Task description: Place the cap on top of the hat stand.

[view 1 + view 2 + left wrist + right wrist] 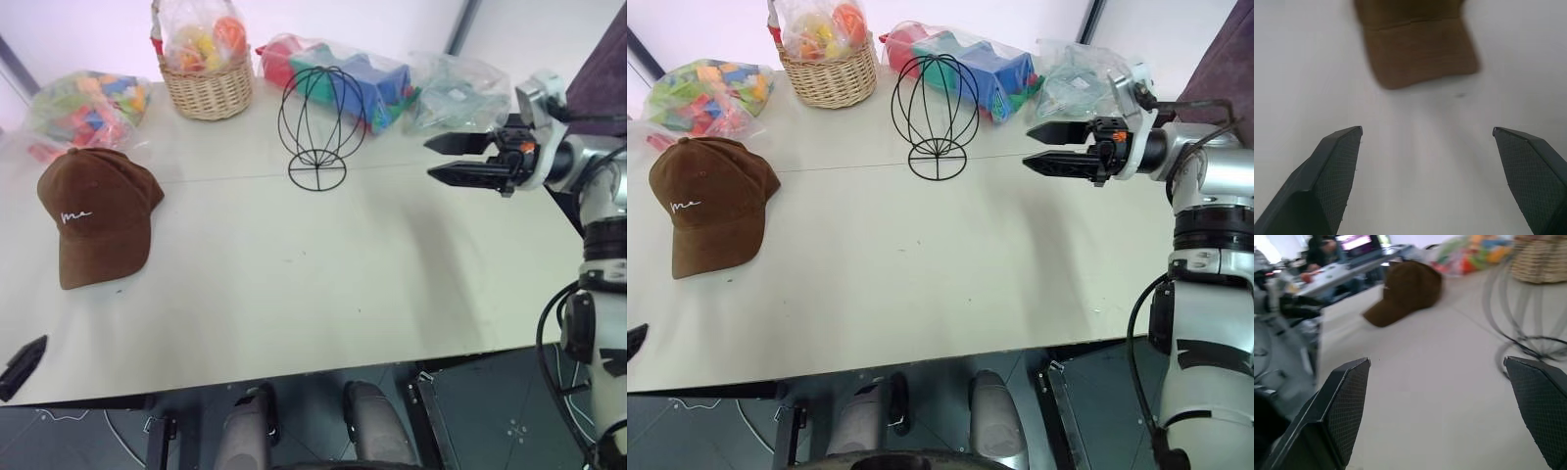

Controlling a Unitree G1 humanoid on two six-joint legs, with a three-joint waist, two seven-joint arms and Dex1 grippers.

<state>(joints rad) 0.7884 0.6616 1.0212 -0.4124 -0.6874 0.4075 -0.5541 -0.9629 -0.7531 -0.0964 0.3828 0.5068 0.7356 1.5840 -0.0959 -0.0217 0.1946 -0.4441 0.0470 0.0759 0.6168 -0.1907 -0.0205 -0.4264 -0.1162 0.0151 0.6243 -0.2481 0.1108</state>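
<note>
The brown cap (98,215) lies flat on the left side of the white table (323,284), brim toward the front edge, white embroidery on its front. The black wire hat stand (321,122) stands upright and bare at the back centre. My right gripper (431,160) hovers open above the table to the right of the stand, fingers pointing left at it. In the right wrist view the right gripper (1437,361) has the stand (1528,318) and the cap (1408,291) ahead of it. My left gripper (1427,132) is open near the front left corner, empty, with the cap's brim (1420,54) ahead.
A wicker basket (206,83) with bagged toys sits at the back, left of the stand. Plastic bags of coloured blocks (88,103) lie behind the cap, with more bags (343,69) and a clear bag (456,93) behind the stand. The table's front edge (294,367) runs close to me.
</note>
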